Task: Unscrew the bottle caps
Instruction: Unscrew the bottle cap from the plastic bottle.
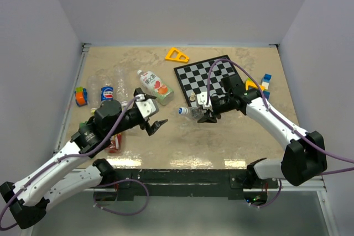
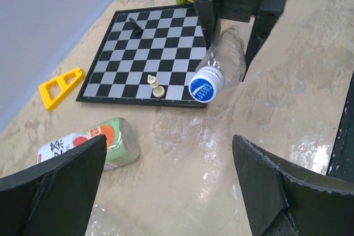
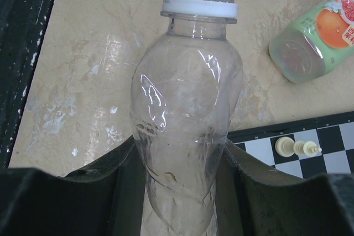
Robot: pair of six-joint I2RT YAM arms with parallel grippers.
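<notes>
Clear bottle (image 2: 228, 53): the right gripper (image 1: 206, 113) is pinching its body beside the chessboard (image 2: 138, 48) edge, with the blue-and-white cap (image 2: 204, 88) pointing toward the other arm. Left gripper (image 2: 168, 161): its jaws are standing spread wide, facing the cap but apart from it. The step in hand is probably the reach for the cap, and the next move is calling for advancing, closing squarely and twisting.

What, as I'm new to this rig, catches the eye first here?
The right gripper clamps a clear bottle sideways at the near-left corner of the chessboard, its blue-topped cap on. The left gripper hangs wide open facing that cap. A labelled bottle lies left of the chessboard.
</notes>
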